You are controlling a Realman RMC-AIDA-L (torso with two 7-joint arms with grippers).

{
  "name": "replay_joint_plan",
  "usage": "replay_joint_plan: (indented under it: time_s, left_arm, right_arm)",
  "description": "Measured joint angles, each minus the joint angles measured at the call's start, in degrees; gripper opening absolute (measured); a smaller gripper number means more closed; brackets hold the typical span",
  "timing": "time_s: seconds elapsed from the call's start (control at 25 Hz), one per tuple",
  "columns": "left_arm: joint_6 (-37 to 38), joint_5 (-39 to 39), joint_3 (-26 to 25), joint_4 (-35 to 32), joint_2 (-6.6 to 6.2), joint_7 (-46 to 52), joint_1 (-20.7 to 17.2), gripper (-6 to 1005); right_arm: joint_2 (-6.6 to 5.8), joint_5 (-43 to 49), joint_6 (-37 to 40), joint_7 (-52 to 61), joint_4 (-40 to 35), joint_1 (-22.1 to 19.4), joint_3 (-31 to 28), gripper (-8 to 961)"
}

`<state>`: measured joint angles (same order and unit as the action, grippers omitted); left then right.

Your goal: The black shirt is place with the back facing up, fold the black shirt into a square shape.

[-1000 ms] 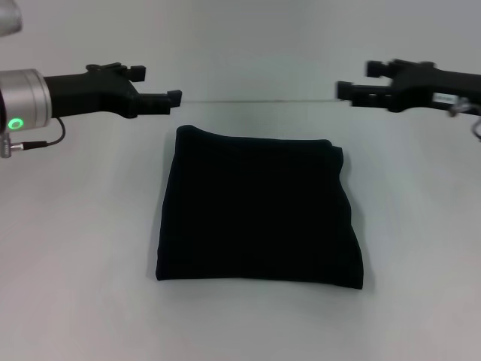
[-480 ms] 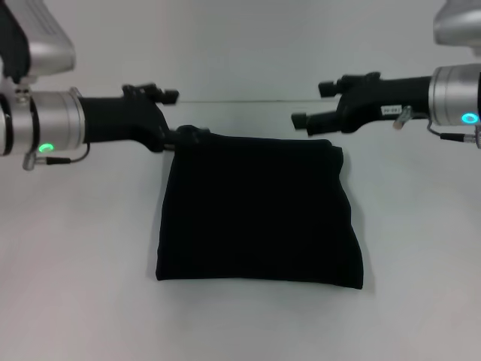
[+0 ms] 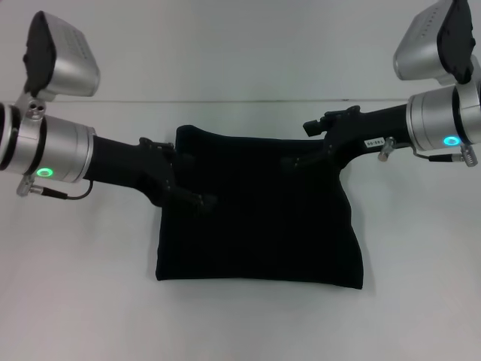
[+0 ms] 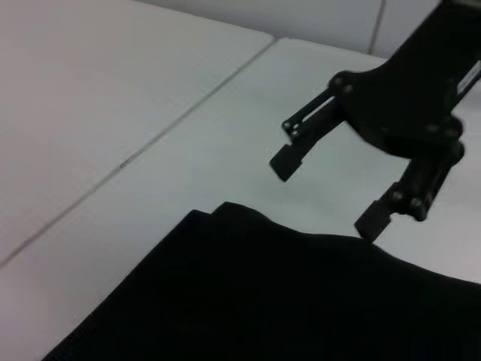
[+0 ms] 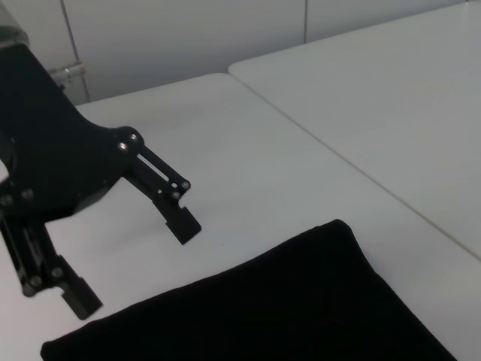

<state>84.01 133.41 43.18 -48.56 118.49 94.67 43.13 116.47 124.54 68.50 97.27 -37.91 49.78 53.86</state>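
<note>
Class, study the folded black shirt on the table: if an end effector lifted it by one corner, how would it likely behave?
The black shirt would probably sag and unfold: it is soft cloth with rumpled, uneven edges. It looks light, lying flat in thin layers. Pushed, it would likely bunch up instead of sliding whole. The left end effector and right end effector are both open over it.

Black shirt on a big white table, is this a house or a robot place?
Probably a robot lab or test room, not a home. The black shirt lies folded on a bare white table, with the left gripper and right gripper over it, both open.
</note>
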Motion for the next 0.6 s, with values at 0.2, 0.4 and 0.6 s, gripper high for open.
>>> replay_joint_plan:
  time_s: [0.2, 0.4, 0.6]
  left_arm:
    - [1.0, -0.4, -0.8, 0.1, -0.11, -0.4, 0.0, 934]
    - [0.7, -0.4, -0.9, 0.0, -0.05, -0.4, -0.5, 934]
    - [0.1, -0.1, -0.9, 0.0, 0.00, -1.3, -0.9, 934]
  right_arm:
    - [0.06, 0.0, -0.1, -0.3, 0.0, -0.2, 0.1, 923]
    - [0.10, 0.0, 0.0, -0.9, 0.0, -0.6, 0.8, 924]
    - [0.18, 0.0, 0.1, -1.8, 0.0, -0.8, 1.5, 923]
